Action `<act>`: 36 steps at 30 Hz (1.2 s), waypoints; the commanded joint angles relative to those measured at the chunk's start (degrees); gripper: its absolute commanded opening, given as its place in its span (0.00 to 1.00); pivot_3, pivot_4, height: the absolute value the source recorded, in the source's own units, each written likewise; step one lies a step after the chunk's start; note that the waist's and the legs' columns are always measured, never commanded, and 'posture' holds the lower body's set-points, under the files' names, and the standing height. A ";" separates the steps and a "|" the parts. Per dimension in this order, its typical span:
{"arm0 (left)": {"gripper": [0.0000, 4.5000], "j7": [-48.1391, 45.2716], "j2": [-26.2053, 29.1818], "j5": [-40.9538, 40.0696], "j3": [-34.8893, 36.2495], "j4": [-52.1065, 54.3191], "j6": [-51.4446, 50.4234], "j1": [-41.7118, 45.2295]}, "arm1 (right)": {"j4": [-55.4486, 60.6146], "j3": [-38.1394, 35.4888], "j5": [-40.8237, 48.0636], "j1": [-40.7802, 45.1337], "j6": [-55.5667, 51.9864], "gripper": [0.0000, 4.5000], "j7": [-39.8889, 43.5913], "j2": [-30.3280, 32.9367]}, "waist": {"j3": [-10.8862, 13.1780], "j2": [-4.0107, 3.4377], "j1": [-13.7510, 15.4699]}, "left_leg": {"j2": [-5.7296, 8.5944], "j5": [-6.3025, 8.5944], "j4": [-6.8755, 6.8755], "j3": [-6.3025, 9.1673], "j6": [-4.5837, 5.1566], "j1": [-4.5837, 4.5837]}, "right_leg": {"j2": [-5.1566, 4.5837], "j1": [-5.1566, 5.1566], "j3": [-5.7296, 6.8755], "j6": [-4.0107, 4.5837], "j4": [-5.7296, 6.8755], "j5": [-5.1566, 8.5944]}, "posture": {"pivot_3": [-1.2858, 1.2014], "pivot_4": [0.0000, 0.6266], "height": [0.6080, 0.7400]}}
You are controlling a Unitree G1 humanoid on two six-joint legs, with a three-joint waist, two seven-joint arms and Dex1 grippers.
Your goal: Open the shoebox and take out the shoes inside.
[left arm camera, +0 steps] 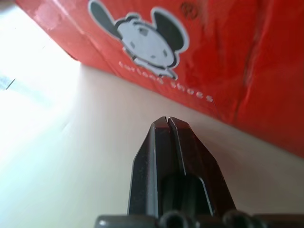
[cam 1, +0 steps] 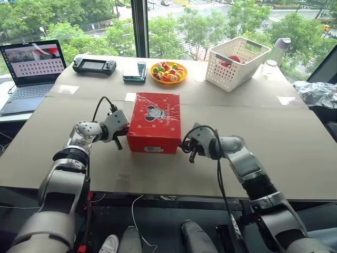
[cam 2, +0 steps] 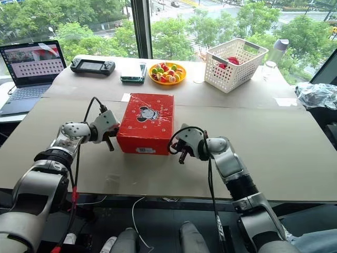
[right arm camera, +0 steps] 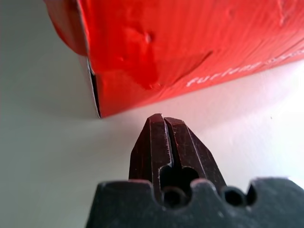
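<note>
The red shoebox [cam 1: 155,121] with the cartoon mouse print lies on the table's middle with its lid down, white label on the near end. The shoes are hidden inside it. My left gripper [cam 1: 119,143] is shut and empty beside the box's left side, near its front corner, a small gap away; the left wrist view has its fingertips [left arm camera: 166,121] pressed together, pointing at the red wall [left arm camera: 213,57]. My right gripper [cam 1: 192,156] is shut and empty just off the box's front right corner [right arm camera: 102,102], apart from it.
At the back stand a white lattice basket [cam 1: 237,62], a yellow bowl of colourful pieces [cam 1: 168,72], a dark phone-like device [cam 1: 135,71], a game controller [cam 1: 93,65] and a bottle [cam 1: 279,50]. A laptop [cam 1: 32,66] sits far left, crumpled plastic [cam 1: 318,94] far right.
</note>
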State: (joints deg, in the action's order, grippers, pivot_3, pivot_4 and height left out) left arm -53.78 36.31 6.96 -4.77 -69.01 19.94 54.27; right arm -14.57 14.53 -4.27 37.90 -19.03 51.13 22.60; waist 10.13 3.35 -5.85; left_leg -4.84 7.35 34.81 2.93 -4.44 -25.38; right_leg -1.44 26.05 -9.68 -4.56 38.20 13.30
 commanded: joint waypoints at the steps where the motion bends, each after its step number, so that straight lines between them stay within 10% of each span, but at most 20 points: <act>1: 0.01 -1.72 3.44 -4.63 4.57 4.89 -1.50 -5.65 | -0.84 -1.63 0.99 1.63 2.26 0.00 -0.10 1.22 | 0.00 -0.01 0.09 | 0.00 0.00 -0.03 0.00 0.00 0.00 | 0.00 0.00 0.00 0.01 0.01 0.01 | 0.52 0.24 0.71; 13: 0.01 -2.73 11.18 -39.83 32.69 74.18 -43.77 -52.98 | -0.95 -3.85 9.19 1.31 1.68 0.00 5.43 0.11 | 0.12 -0.18 -0.35 | -0.11 0.00 -0.03 0.04 -0.01 -0.02 | -0.02 0.04 0.13 0.15 0.12 0.09 | 0.52 0.24 0.71; 36: 0.01 5.65 7.63 -40.28 31.90 83.38 -47.96 -58.86 | -3.43 -6.51 15.79 12.05 -3.74 0.00 7.43 0.18 | 0.16 -0.24 -1.25 | -0.10 0.00 -0.03 0.02 -0.01 0.21 | -0.02 -0.07 0.15 0.64 0.06 0.32 | 0.52 0.24 0.71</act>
State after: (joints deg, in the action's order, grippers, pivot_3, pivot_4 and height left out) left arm -48.36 43.85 -33.25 26.71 13.52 -28.80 -5.24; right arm -17.40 8.09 12.70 49.82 -25.14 58.65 21.83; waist 10.29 3.11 -7.10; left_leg -4.93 7.36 34.79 2.95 -4.46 -25.20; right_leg -1.47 25.97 -9.53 -3.92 38.21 13.61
